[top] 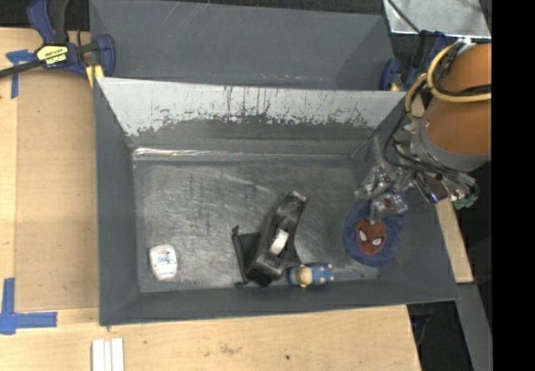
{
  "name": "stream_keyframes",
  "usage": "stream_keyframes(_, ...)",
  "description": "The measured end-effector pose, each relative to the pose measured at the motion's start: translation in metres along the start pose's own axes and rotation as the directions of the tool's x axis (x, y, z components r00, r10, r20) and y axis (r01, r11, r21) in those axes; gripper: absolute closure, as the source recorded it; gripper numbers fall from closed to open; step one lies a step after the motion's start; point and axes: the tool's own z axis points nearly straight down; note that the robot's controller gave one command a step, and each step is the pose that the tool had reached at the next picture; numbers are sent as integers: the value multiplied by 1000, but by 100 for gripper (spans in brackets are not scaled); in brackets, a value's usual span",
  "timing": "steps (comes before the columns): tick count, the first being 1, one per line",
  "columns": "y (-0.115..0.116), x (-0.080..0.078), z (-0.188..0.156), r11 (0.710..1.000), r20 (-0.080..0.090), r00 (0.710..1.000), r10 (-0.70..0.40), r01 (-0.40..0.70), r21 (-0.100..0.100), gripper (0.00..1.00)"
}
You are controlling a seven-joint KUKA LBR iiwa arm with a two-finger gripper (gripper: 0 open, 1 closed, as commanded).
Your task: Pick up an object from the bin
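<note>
From my seat I have the gripper (386, 194) low at the bin's (251, 114) right end, right above a round blue soft toy (372, 239) with a red masked face on it. The toy lies on the floor against the foot of the sloping right wall. The gripper's metal parts and cables bunch together over the toy's upper edge, and I cannot tell whether the tool is released or clenched, or whether it has any of the toy in it. My main worry is that wall: the toy sits so close to the slope that a descent could scrape the metal or push the toy up against it. The toy also looks floppy, so a pinch on its rim might slip off on the lift. A small figurine (312, 276) lies near the toy's left side along the front wall, touching a black tape dispenser (274, 242). Neither blocks the way. A small white thing (163, 261) lies well apart at the left.
</note>
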Motion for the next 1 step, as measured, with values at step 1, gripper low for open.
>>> stream_keyframes(1, -2, -10, -115, 1000, 3, 1000, 24, -24, 2, 100)
